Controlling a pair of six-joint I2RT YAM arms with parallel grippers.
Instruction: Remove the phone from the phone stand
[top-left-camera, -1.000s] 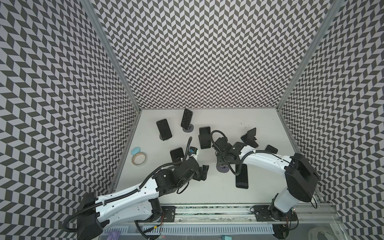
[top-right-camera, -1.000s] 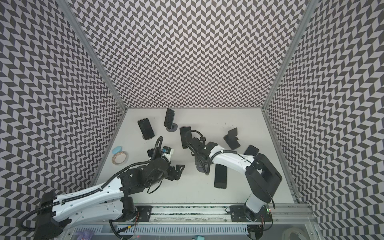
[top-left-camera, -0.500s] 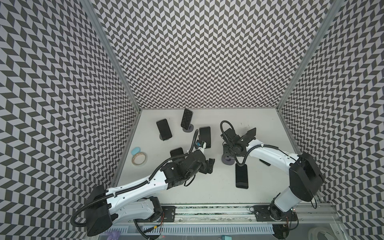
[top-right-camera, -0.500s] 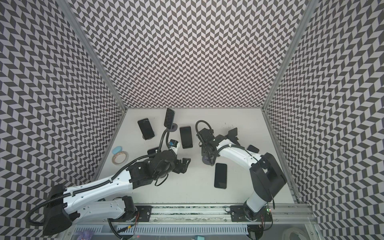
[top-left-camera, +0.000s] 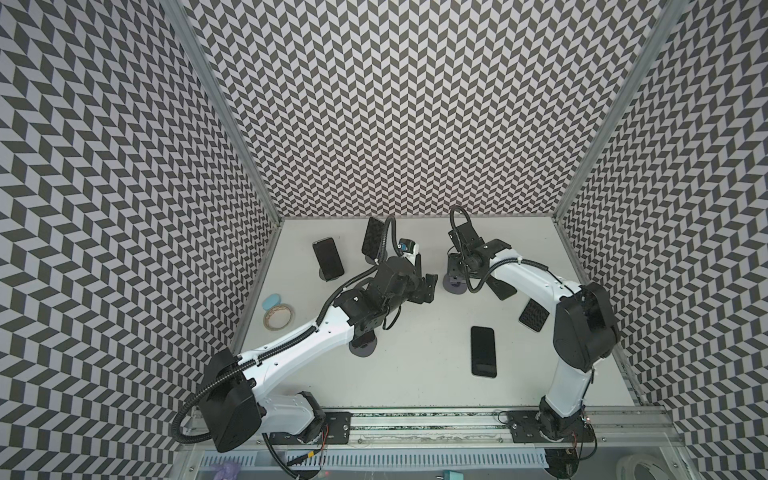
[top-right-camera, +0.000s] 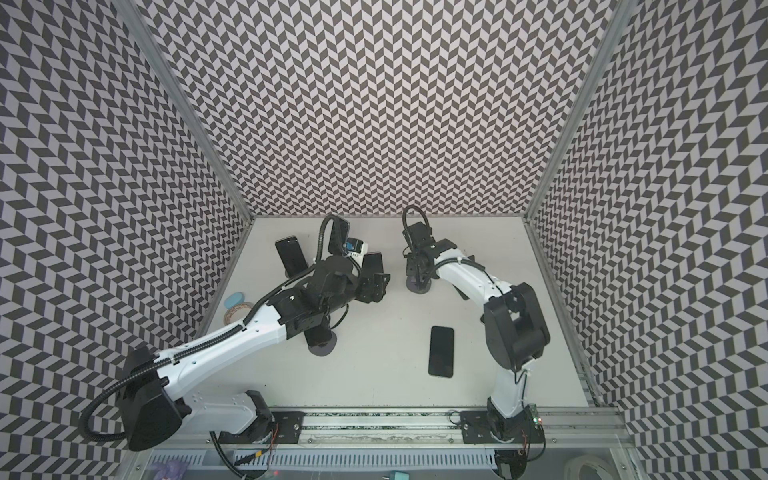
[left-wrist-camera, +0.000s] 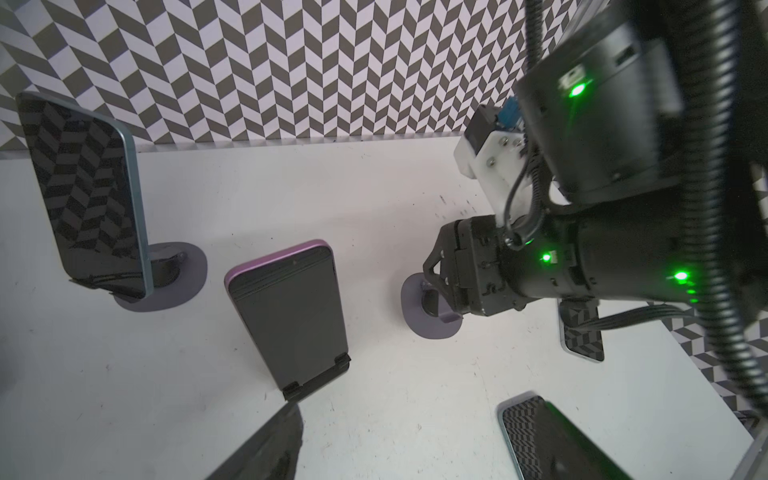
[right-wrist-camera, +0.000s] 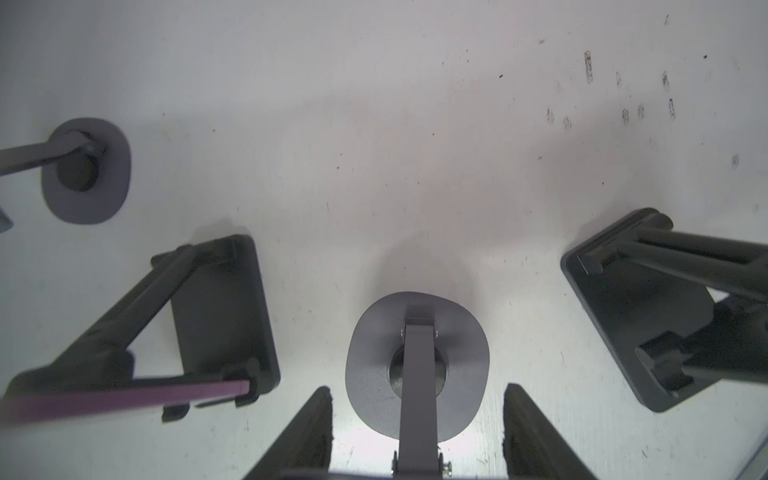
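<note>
While propped, glossy purple-edged phone (left-wrist-camera: 289, 309), matte folding stand (left-wrist-camera: 318, 380), scuffed white table (left-wrist-camera: 124, 395).
</note>
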